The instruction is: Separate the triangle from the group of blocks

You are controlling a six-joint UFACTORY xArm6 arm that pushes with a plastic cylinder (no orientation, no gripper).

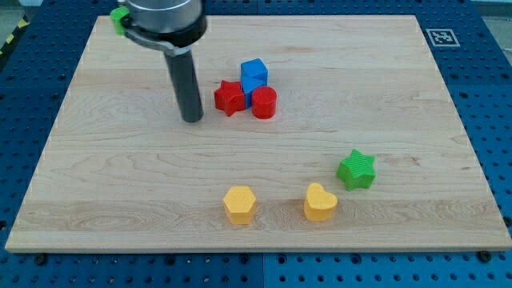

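Tip rests just left of red star; no fingers in view.

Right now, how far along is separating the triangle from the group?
Nothing looks done: the small blue block, probably the triangle, sits packed against the blue cube, red star and red cylinder. In hand: my tip is at the view's left of the red star, apart from it. Left: reaching that block and pushing it clear of the group.
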